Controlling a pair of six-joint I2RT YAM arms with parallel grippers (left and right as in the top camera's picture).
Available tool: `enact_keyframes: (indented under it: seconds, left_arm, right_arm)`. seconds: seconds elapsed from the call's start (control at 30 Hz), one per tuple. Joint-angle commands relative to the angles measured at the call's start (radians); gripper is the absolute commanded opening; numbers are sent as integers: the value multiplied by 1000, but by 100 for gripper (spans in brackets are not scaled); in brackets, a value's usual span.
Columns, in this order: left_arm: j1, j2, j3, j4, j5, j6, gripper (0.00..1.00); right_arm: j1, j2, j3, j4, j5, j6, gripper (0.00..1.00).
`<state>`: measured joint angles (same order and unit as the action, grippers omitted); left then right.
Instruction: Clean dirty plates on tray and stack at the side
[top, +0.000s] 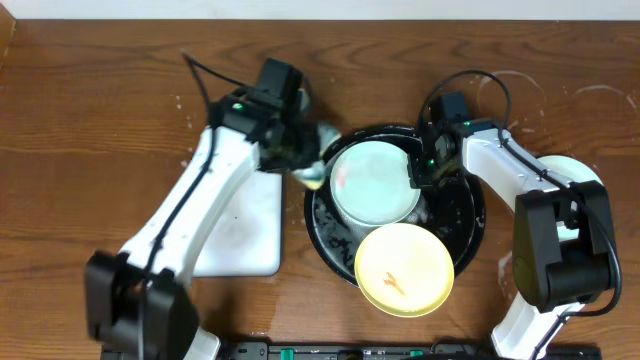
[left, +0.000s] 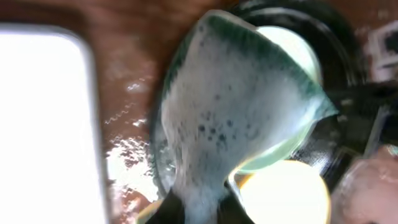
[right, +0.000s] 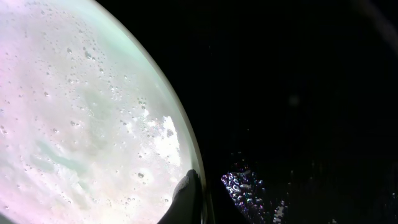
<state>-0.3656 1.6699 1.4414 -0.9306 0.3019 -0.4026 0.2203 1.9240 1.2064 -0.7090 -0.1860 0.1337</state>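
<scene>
Our right end effector (top: 420, 168) is drawn narrow across the right rim of the mint plate (top: 373, 183). In the right wrist view one finger (right: 186, 199) lies on the plate's foamy inner face, just at the edge. The other finger is lost against the black below, so we judge it a pinch on the rim rather than see it whole.

That plate lies flat in the far half of the tray (top: 468, 222), which sits near the middle of the surface (top: 100, 80). The yellow plate (top: 404, 268) rests over the tray's near rim, touching the mint plate's near edge, with a red-orange smear on its face.

We judge these plates stiff and light, but wet and soapy, so slippery. They are shallow, so the rim is the only place to take hold, with a finger above and below. The yellow plate overhangs the tray, which leaves its outer rim free to take.

Our left end effector (top: 297, 160) is closed on the sponge (left: 236, 112), a soft green wedge thick with foam, held at the tray's left rim beside the mint plate. A white tray (top: 245, 225) lies just left of the black one, toward the left edge.

Near the right edge a pale disc (top: 572, 166) shows behind the right arm. It may be a third plate, but we cannot tell.
</scene>
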Motion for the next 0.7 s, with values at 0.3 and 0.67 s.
enact_keyframes:
  seconds: [0.3,0.67]
  left_arm:
    - [148,-24,-182,-69,-289,23,7]
    - [107,-30,-191,-26,-296,84,7]
  right_arm:
    - [-3,21,-23,11,55,8,1]
    - [-3,16,-20,-7,56,8,1]
